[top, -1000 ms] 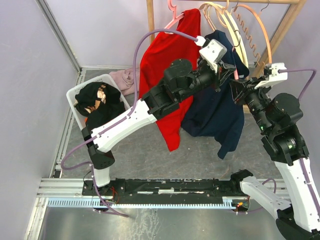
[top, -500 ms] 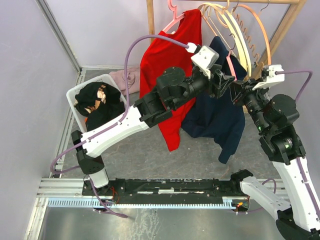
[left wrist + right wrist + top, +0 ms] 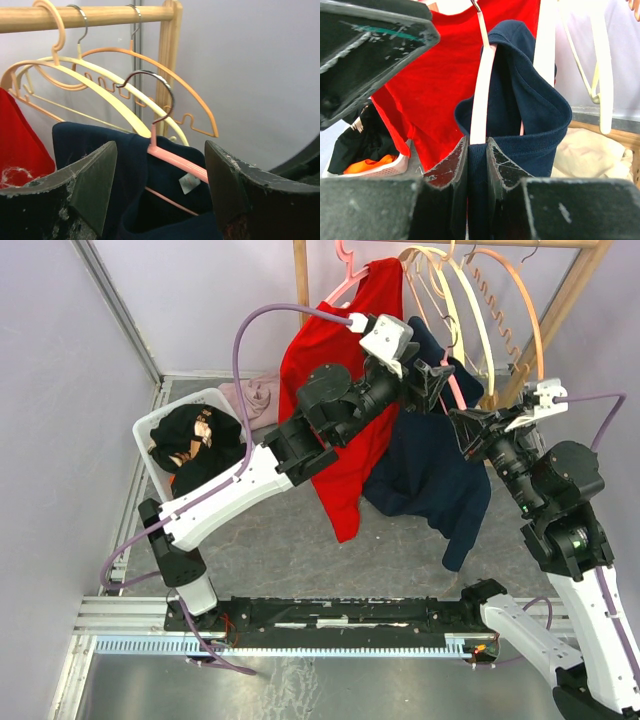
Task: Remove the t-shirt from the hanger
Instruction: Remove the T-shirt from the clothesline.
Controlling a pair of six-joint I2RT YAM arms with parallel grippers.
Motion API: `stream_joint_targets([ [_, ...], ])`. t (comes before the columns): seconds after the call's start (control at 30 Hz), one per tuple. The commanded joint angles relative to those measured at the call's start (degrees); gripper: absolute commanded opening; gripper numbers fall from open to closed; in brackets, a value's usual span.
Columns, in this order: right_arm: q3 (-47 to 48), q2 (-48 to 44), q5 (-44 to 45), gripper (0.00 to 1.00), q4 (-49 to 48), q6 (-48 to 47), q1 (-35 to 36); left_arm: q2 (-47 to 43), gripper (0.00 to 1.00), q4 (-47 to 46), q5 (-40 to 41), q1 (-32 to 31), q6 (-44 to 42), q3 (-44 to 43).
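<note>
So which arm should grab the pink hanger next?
Left, probably. The left gripper is open, right at the pink hanger, so it could close there. The right gripper is pinched shut on the navy t-shirt.

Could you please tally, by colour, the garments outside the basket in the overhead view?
Red t-shirt: 1
Navy t-shirt: 1
Pale pink garment: 1
Total: 3

I was working in a lab test cell: bare lilac walls (image 3: 60,360), robot arms (image 3: 250,478) bolted to a metal rail (image 3: 110,615), a wooden rack (image 3: 299,270) and a basket (image 3: 170,410).
</note>
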State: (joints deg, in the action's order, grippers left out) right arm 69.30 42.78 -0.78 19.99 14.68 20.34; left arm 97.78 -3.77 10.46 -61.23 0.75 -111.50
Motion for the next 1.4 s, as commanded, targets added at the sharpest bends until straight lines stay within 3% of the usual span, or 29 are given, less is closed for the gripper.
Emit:
stream_joint_targets([
  [0.0,0.40,-1.04,-2.55,0.01,-8.38,0.00,-0.18,0.54,0.77,-5.01,-3.50,1.16,-3.57,-0.07],
  [0.43,0.60,-2.78,-4.91,0.01,-9.08,1.95,-0.15,6.16,0.68,-5.47,-6.44,1.96,-3.75,-4.72],
  [0.8,-0.83,-3.05,-5.90,0.01,-9.92,3.47,-0.12,5.89,0.36,-8.26,-5.98,2.11,-3.58,-3.22],
  [1.07,-0.75,-3.17,-5.49,0.01,-9.57,3.86,-0.13,6.03,0.03,-8.06,-5.77,2.14,-3.66,-3.66],
  [1.13,-0.35,-3.04,-5.11,0.01,-8.89,3.99,-0.18,5.90,0.03,-7.85,-4.94,2.09,-3.74,-3.79],
  [1.2,0.62,-2.68,-4.63,0.07,-7.27,4.11,-0.18,5.76,0.03,-7.68,-3.27,2.04,-3.86,-3.82],
  [1.37,3.58,-1.49,-4.59,0.42,-1.50,2.80,-0.19,6.18,0.03,-5.61,3.91,2.33,-5.06,-5.63],
])
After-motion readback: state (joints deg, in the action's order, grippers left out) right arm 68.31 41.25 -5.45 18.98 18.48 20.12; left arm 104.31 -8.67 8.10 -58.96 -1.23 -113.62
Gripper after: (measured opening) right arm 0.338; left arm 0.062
